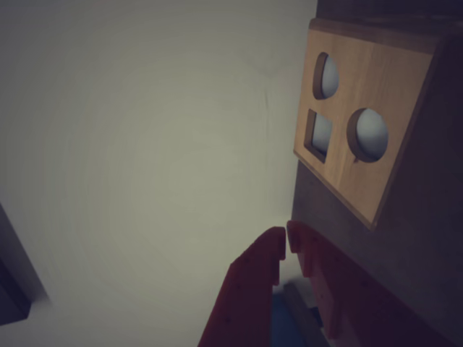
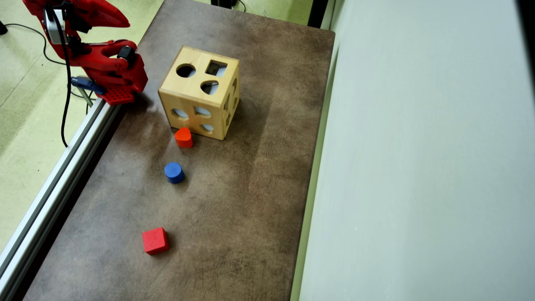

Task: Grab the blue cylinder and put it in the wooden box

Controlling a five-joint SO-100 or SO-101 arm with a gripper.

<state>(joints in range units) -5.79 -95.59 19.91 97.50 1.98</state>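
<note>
overhead view: brown mottled table, pale wall at right; gripper closed, empty.

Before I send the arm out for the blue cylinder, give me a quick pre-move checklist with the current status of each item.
1. Jaws empty: ok. In the wrist view the gripper has its tips nearly touching, nothing between them.
2. Jaws open for the grasp: not ok, they must open first.
3. Blue cylinder reachable and free: ok, it stands upright and alone on the table.
4. Neighbours clear: ok. The orange-red block and red cube sit apart from it.
5. Wooden box ready: ok, upright, round hole on top.
6. Arm path: cannot tell; the box stands close beside it.
</note>
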